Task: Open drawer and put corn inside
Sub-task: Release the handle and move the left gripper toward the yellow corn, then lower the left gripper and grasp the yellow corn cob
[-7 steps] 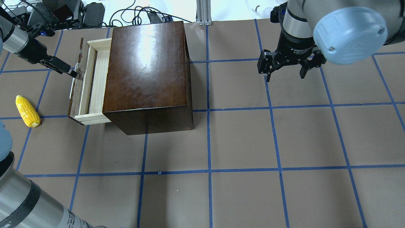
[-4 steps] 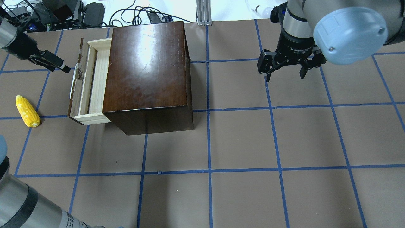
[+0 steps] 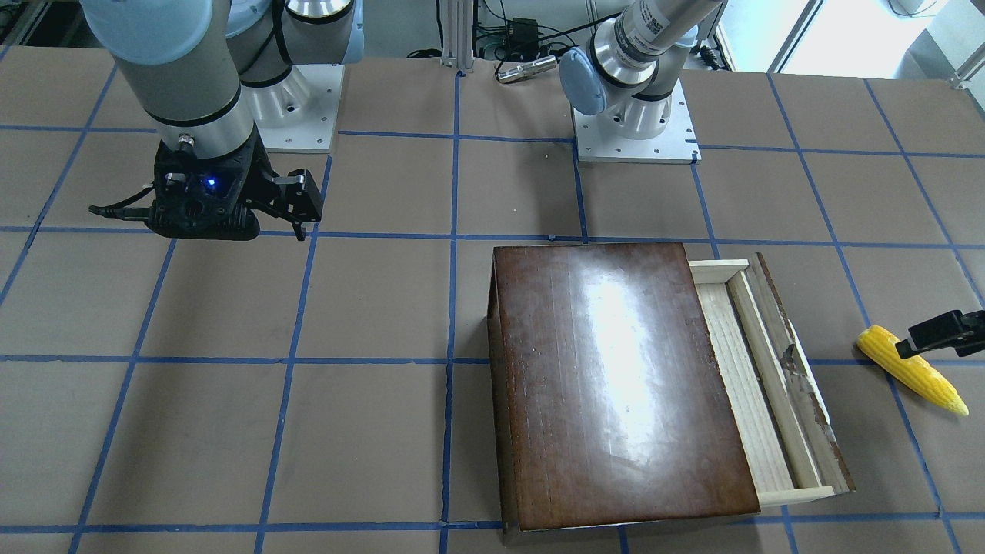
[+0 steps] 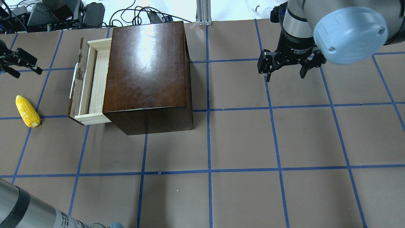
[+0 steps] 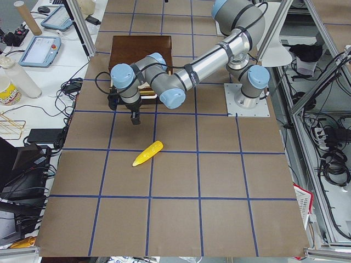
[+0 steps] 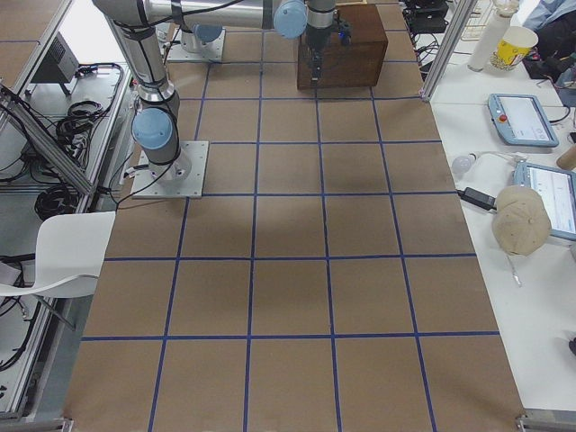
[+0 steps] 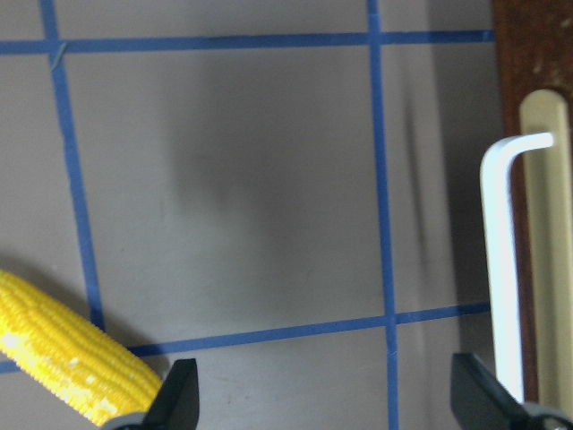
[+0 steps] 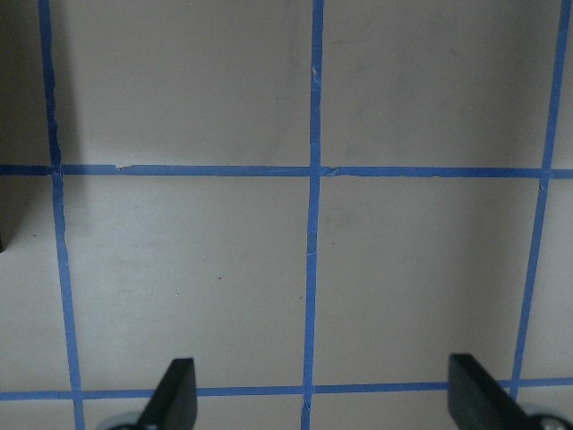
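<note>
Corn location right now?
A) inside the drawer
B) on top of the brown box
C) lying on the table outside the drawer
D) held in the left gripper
C: the corn lies on the table out past the front panel of the part-open drawer, whose tray is bare, and the left gripper is open with nothing between its fingers.

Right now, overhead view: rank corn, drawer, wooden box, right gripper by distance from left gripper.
1. corn, just robot-side of the left gripper, far left.
2. drawer, pulled open, to its right.
3. wooden box, beyond the drawer.
4. right gripper, far right.
</note>
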You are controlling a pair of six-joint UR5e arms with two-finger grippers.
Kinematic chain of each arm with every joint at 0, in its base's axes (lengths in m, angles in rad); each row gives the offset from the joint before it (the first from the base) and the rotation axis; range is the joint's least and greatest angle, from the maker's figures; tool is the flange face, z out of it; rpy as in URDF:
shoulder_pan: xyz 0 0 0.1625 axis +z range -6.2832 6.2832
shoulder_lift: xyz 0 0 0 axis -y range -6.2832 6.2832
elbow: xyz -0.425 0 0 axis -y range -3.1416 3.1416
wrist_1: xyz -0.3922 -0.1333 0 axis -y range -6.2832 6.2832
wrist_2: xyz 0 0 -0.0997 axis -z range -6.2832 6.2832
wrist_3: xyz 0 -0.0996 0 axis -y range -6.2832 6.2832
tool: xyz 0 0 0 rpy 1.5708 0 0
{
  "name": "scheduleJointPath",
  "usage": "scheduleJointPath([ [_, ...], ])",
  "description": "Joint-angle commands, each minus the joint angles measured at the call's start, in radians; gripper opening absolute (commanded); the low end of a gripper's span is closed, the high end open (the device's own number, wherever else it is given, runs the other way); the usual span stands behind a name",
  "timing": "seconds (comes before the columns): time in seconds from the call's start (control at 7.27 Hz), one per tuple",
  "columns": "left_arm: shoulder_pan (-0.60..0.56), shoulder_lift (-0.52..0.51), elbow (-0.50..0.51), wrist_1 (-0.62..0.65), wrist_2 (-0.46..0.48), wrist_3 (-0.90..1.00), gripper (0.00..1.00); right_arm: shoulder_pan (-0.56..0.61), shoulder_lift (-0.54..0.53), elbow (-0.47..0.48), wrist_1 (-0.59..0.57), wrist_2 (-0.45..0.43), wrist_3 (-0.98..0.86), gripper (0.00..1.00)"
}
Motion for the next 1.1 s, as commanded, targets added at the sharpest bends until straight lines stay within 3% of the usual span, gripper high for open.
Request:
scheduleJointPath([
  [0.0, 0.013, -0.012, -0.028, 0.012, 0.077, -0.151, 1.00, 0.000, 0.001, 0.000, 0.001, 0.000, 0.000, 1.00],
  [0.41, 0.102, -0.051, -0.107, 0.162, 0.083, -0.225, 1.00, 0.000, 0.001, 0.000, 0.001, 0.000, 0.000, 1.00],
  [0.83, 0.107, -0.113, -0.174, 0.317, 0.085, -0.275, 1.00, 0.000, -0.001, 0.000, 0.000, 0.000, 0.000, 1.00],
  [0.96, 0.110, -0.126, -0.174, 0.318, 0.085, -0.279, 1.00, 0.000, 0.001, 0.000, 0.000, 0.000, 0.000, 1.00],
])
